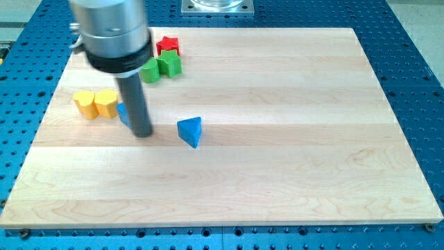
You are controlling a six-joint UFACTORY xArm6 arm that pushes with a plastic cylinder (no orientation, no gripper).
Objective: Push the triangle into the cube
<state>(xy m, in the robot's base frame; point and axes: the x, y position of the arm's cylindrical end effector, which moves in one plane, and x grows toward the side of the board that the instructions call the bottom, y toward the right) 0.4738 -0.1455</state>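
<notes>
A blue triangle block (190, 130) lies on the wooden board a little left of centre. A second blue block (123, 112), probably the cube, is mostly hidden behind my dark rod; only its left edge shows. My tip (142, 132) rests on the board to the left of the triangle, with a gap between them, right in front of the hidden blue block.
Two yellow blocks (96, 103) sit side by side at the board's left. Two green blocks (162, 67) and a red block (168, 46) cluster near the top left, partly behind the arm's housing (114, 31). The wooden board (277, 173) lies on a blue perforated table.
</notes>
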